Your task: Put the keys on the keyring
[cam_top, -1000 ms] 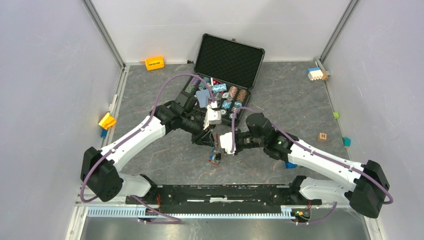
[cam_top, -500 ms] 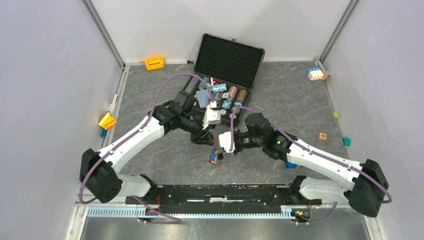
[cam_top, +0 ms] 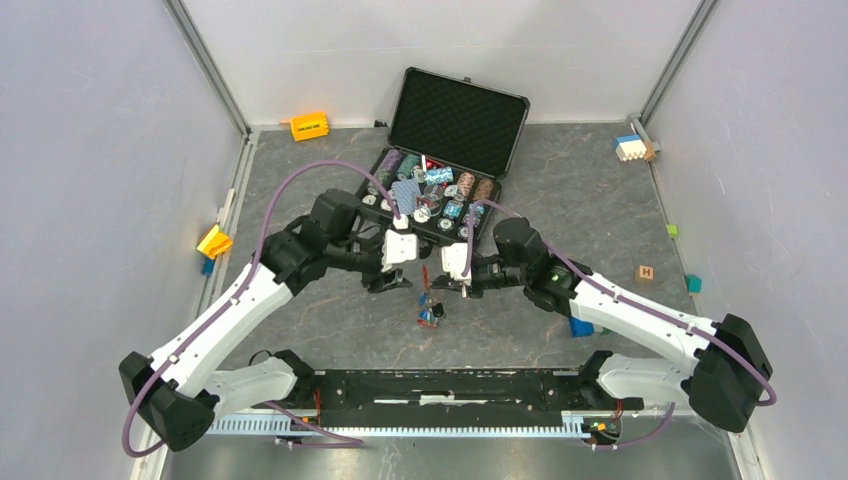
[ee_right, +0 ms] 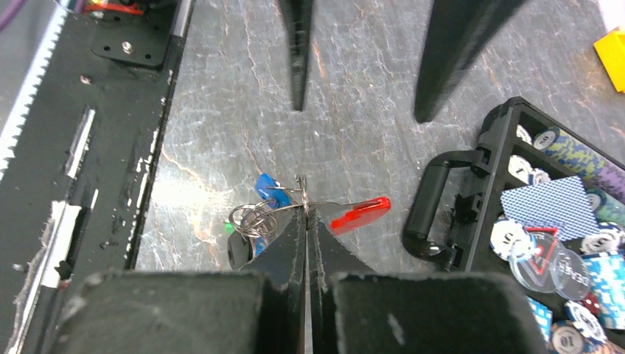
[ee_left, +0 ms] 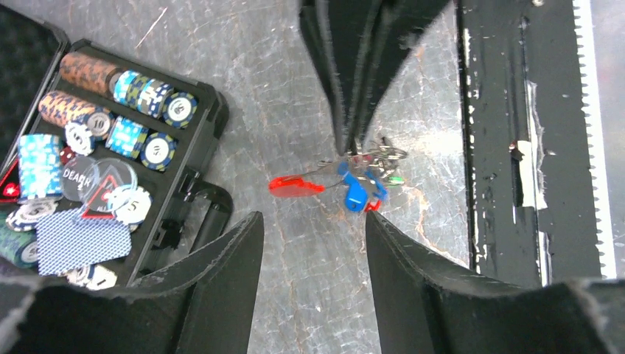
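The keyring (ee_right: pixel 301 198) is a thin wire ring joined to a bright red fob (ee_right: pixel 360 214). My right gripper (ee_right: pixel 306 210) is shut on the ring wire well above the table. Blue-capped keys (ee_right: pixel 267 187), a green-capped one (ee_right: pixel 228 227), a dark-headed one and small loose rings (ee_right: pixel 253 219) hang bunched at the ring's left. In the left wrist view the fob (ee_left: pixel 295 185) and blue keys (ee_left: pixel 355 192) lie beyond my open, empty left gripper (ee_left: pixel 311 221). From above, the left gripper (cam_top: pixel 390 283) is a short gap left of the right gripper (cam_top: pixel 441 284), with the key bunch (cam_top: pixel 430 314) below them.
An open black case (cam_top: pixel 455 120) with poker chips and a card deck stands just behind both grippers; its handle (ee_right: pixel 427 206) is close to the fob. Small blocks lie at the edges: orange (cam_top: pixel 309 126), yellow (cam_top: pixel 214 241), wooden (cam_top: pixel 645 272), blue (cam_top: pixel 581 327).
My left gripper has drawn back to the left, away from the keyring and the right gripper, and stands open. The right gripper has shifted slightly and still holds the ring.
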Robot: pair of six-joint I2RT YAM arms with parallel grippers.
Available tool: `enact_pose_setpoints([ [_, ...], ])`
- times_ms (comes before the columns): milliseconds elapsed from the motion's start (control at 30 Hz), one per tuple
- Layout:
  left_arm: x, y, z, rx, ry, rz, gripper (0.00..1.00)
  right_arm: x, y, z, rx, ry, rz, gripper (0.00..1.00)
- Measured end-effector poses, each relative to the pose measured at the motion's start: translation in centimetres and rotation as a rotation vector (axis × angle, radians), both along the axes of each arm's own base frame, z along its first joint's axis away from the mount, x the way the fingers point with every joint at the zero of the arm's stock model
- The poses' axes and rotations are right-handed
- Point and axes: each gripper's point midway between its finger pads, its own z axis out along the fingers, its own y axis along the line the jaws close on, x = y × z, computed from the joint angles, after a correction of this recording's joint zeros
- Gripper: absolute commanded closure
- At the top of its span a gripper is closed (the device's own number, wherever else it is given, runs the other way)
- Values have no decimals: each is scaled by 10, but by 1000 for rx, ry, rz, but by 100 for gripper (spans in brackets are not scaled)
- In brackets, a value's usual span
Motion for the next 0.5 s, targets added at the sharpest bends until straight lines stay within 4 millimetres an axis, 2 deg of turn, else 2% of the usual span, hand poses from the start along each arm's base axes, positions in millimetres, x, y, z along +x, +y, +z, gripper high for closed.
enact_pose_setpoints([
  [133,-12,-3,-7,-49,-9,-57,39,1,2,4,32,56,0,100],
  [300,-23,-6,-31,-78,3,-122,40,-1,3,9,62,97,12,100],
  [500,-19,-16,-23,-136,-43,-152,44,-2,5,11,79,118,30,100],
])
